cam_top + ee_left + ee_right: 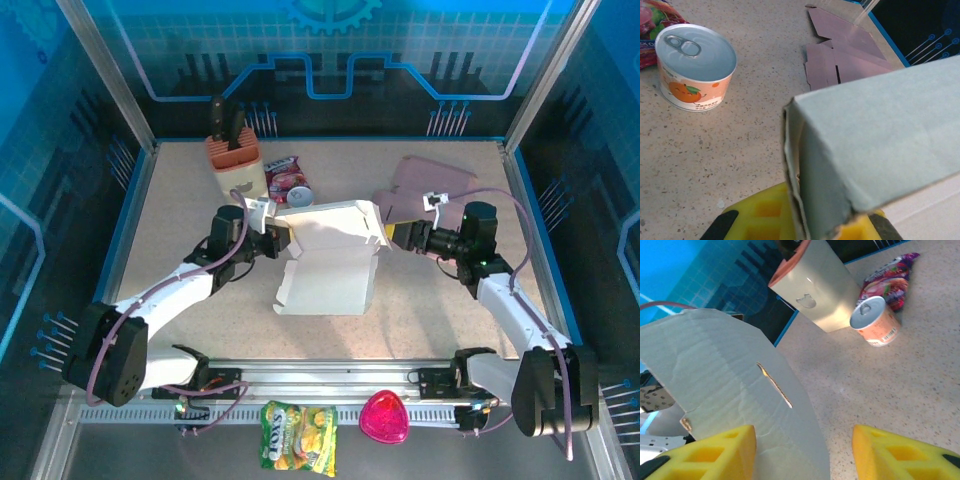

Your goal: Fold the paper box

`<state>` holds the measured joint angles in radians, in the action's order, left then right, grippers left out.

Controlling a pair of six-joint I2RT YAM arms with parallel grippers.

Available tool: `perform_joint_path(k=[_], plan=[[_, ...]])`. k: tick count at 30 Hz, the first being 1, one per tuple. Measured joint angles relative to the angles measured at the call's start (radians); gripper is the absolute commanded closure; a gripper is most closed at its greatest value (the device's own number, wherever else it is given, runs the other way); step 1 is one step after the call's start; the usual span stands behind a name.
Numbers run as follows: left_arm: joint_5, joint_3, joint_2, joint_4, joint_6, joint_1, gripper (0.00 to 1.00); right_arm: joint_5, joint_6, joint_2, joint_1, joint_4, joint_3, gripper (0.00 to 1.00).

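Note:
The white paper box [330,255] lies part-folded at the table's middle, its lid panel flat toward the near edge. My left gripper [285,240] is shut on the box's left wall. In the left wrist view that wall [880,135] stands pinched between the yellow fingers [755,215]. My right gripper [398,235] is at the box's right end and stands open. In the right wrist view a slotted flap [725,375] of the box reaches in between its fingers, spanning most of the opening from the left finger [715,455], with a narrow gap to the other.
A knife block [232,150], a snack bag [283,170] and an orange-label can [300,196] stand behind the box at left. Flat pink cardboard [430,185] lies at the back right. A candy bag [298,435] and a pink object [384,418] sit in front of the rail.

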<state>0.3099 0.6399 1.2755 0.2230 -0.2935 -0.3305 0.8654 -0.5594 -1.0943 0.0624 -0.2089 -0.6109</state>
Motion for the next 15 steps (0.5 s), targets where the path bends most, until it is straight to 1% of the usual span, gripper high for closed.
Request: perform_joint_path(k=[9, 15], plan=[[0.025, 0.003, 0.002, -0.046, -0.016, 0.001, 1.00, 0.054, 0.003, -0.001, 0.002, -0.059, -0.004, 0.43], [0.029, 0.032, 0.016, -0.070, -0.020, 0.002, 1.00, 0.059, 0.026, -0.001, 0.021, -0.061, -0.009, 0.44]])
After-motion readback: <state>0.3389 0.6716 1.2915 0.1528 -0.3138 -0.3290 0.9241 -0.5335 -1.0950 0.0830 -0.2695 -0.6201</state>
